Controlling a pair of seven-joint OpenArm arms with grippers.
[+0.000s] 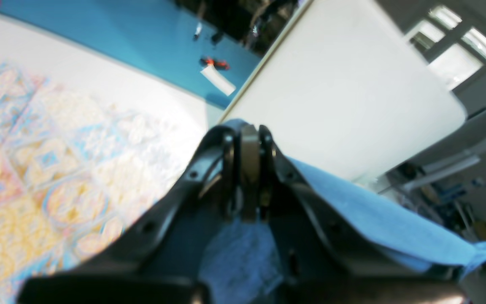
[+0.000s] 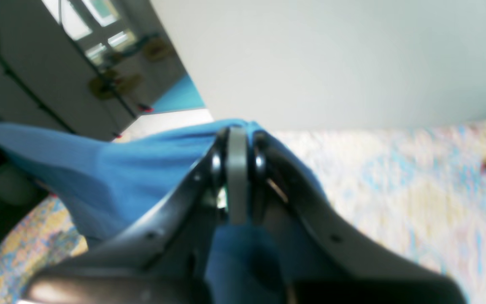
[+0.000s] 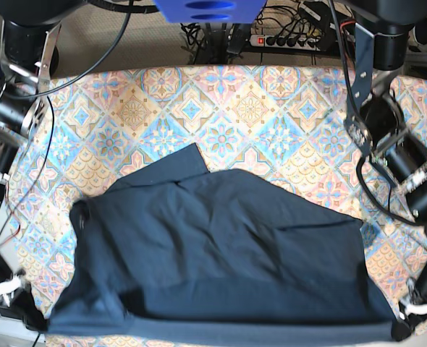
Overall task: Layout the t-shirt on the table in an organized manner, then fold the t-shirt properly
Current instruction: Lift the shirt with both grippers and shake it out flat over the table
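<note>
Stretched along the near edge of the table [image 3: 271,94], the t-shirt's [image 3: 221,267] lower border runs taut between two pinch points and is lifted well clear of the cloth there.

Left of the base view: the right gripper [image 2: 238,139], at the near left corner, jaws closed tight on a fold of blue fabric. Cloth trails away from it toward the other arm. Shirt bunched and rumpled on this side, one flap folded over.

Centre: the body of the shirt lies on the near half of the table, dark navy, creased in several diagonal ridges. One pointed part, probably a sleeve, pokes toward the far edge.

Right of the base view: the left gripper [image 1: 250,139], at the near right corner, likewise clamped shut on the shirt's edge, cloth draped over its fingers.

Step in hand, as I judge it: the laying-out, not the folding. Both arms hold opposite ends of one border, pulling it straight. The next move calls for drawing the cloth flat and letting it settle without new wrinkles; the left-side bunching needs smoothing before any fold.

Surface: diamond-tile cloth, floral medallions, pink, blue and cream. Room: blue floor, white panel, window, cables and a power strip beyond the far edge.
</note>
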